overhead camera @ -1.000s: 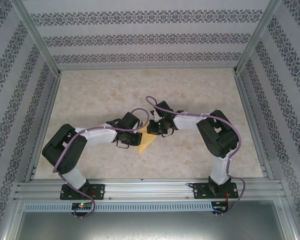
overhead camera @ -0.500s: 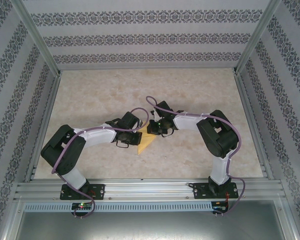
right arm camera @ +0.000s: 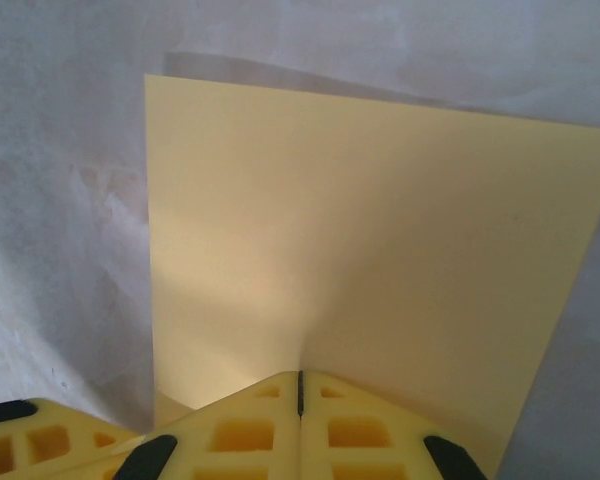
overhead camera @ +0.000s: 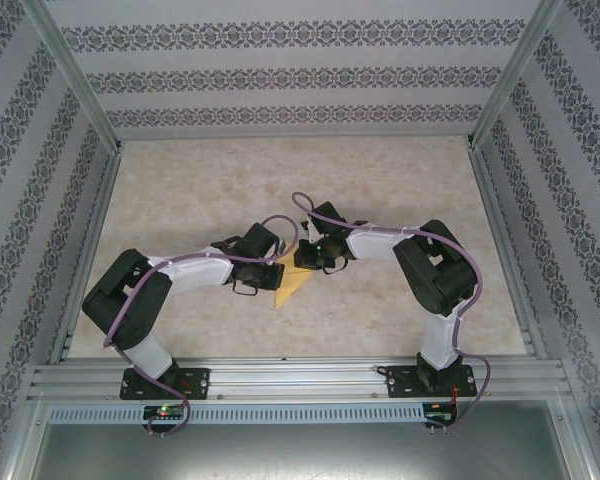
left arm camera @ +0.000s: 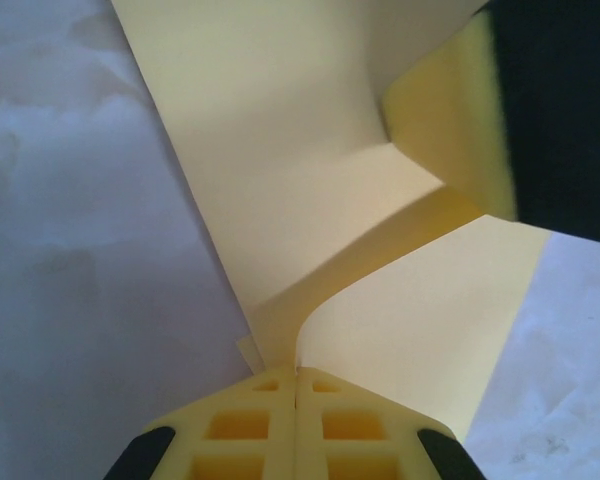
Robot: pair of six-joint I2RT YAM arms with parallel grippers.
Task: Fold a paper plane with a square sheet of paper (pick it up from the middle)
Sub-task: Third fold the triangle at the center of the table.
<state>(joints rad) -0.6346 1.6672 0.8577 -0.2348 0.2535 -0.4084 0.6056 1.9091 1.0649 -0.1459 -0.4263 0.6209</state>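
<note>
The square sheet of paper point(overhead camera: 292, 284) is pale yellow and sits at the middle of the table between both arms. In the top view my left gripper point(overhead camera: 278, 272) and right gripper point(overhead camera: 306, 262) meet over it. In the left wrist view the paper point(left arm camera: 280, 180) curves up in a bend, and my left gripper point(left arm camera: 297, 372) is shut on its near edge. The right gripper's yellow finger point(left arm camera: 450, 120) pinches the paper at the upper right there. In the right wrist view the paper point(right arm camera: 380, 230) spreads flat ahead, with my right gripper point(right arm camera: 300, 375) shut on its near edge.
The marbled tabletop point(overhead camera: 210, 190) is ringed by patterned walls and metal posts point(overhead camera: 75, 75). An aluminium rail point(overhead camera: 300, 378) runs along the near edge by the arm bases. A finger of the left gripper point(right arm camera: 40, 440) shows at the lower left of the right wrist view.
The left arm's elbow has shifted slightly; both grippers and the paper stay where they were.
</note>
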